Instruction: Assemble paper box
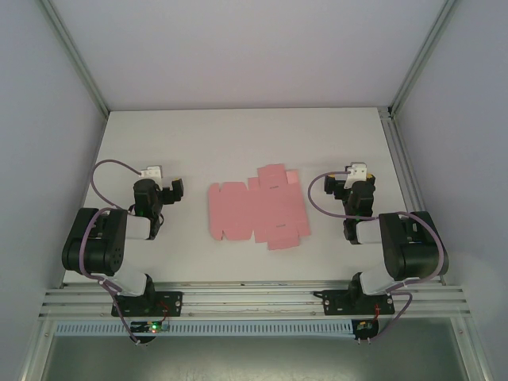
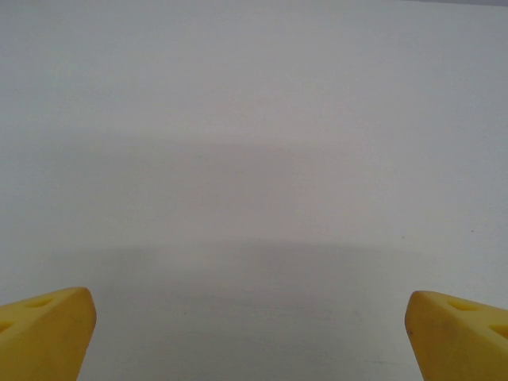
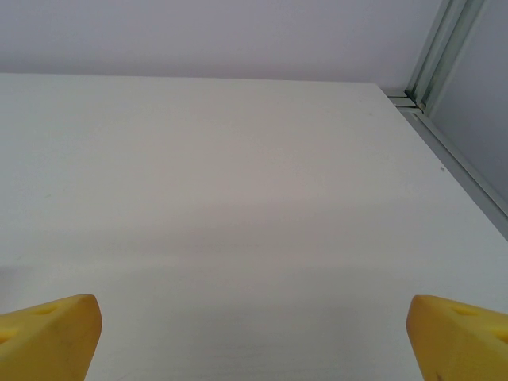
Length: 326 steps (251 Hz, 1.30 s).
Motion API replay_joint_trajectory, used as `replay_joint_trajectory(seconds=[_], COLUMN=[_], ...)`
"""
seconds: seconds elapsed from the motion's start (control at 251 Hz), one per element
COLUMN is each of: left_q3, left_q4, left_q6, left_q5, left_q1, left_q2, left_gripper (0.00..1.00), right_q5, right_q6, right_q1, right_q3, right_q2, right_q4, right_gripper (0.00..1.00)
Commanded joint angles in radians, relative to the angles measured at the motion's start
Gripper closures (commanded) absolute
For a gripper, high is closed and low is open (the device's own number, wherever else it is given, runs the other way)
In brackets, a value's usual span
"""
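The paper box (image 1: 255, 209) is not folded yet: it lies as a flat pink die-cut sheet in the middle of the white table (image 1: 238, 135), between the two arms. Its long axis runs about left to right, with flaps standing out to the far and near sides. The left gripper (image 2: 254, 337) has its jaws spread wide and holds nothing; the sheet lies to its right. The right gripper (image 3: 254, 337) is equally wide apart and empty, with the sheet to its left, and seems slightly nearer. No brand, label or writing is readable.
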Motion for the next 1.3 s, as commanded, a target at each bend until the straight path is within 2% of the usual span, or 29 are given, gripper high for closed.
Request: replay_joint_trajectory(seconds=[0.0, 0.108, 0.196, 0.271, 0.383, 0.471, 0.535, 0.599, 0.742, 0.818, 0.874, 0.902, 1.002, 1.125, 1.297], left_q3=[0.017, 0.028, 0.132, 0.205, 0.317, 0.363, 0.358, 0.344, 0.331, 0.330, 0.329, 0.326, 0.332, 0.344, 0.320], left_q4=[0.033, 0.032, -0.255, -0.446, -0.707, -0.832, -0.853, -0.870, -0.938, -0.962, -0.967, -0.955, -0.923, -0.924, -0.816], left_q6=[0.025, 0.023, 0.009, -0.036, -0.136, -0.258, -0.311, -0.359, -0.421, -0.421, -0.423, -0.430, -0.442, -0.433, -0.484], left_q5=[0.000, 0.001, -0.045, -0.065, 0.093, 0.220, 0.315, 0.350, 0.427, 0.485, 0.503, 0.518, 0.597, 0.616, 0.700], left_q1=[0.003, 0.004, 0.004, 0.004, 0.001, -0.009, -0.023, -0.035, -0.062, -0.089, -0.111, -0.118, -0.140, -0.169, -0.191], left_q2=[-0.013, -0.021, -0.125, -0.209, -0.270, -0.279, -0.291, -0.306, -0.295, -0.259, -0.227, -0.210, -0.145, -0.088, -0.024], left_gripper=[0.00, 0.00, 0.00, 0.00, 0.00, 0.00, 0.00, 0.00, 0.00, 0.00, 0.00, 0.00, 0.00, 0.00, 0.00], right_q5=[-0.014, -0.016, -0.001, 0.044, 0.132, 0.150, 0.102, 0.036, -0.197, -0.254, -0.287, -0.315, -0.326, -0.309, -0.337], right_q6=[0.017, 0.017, 0.022, 0.006, 0.037, 0.155, 0.235, 0.306, 0.440, 0.476, 0.500, 0.499, 0.508, 0.539, 0.581], right_q1=[-0.001, -0.001, -0.001, 0.022, 0.080, 0.125, 0.164, 0.206, 0.269, 0.300, 0.311, 0.311, 0.313, 0.309, 0.300], right_q3=[0.018, 0.017, 0.047, 0.078, 0.202, 0.319, 0.378, 0.408, 0.410, 0.415, 0.423, 0.434, 0.456, 0.445, 0.399], right_q2=[-0.003, -0.004, -0.034, -0.126, -0.277, -0.330, -0.337, -0.333, -0.252, -0.178, -0.115, -0.081, 0.014, 0.083, 0.146], right_q4=[0.022, 0.024, -0.040, -0.169, -0.532, -0.804, -0.935, -1.017, -1.021, -1.005, -0.997, -1.005, -1.016, -0.999, -0.949], right_gripper=[0.02, 0.02, 0.02, 0.02, 0.02, 0.05, 0.09, 0.12, 0.20, 0.22, 0.35, 0.37, 0.38, 0.39, 0.40])
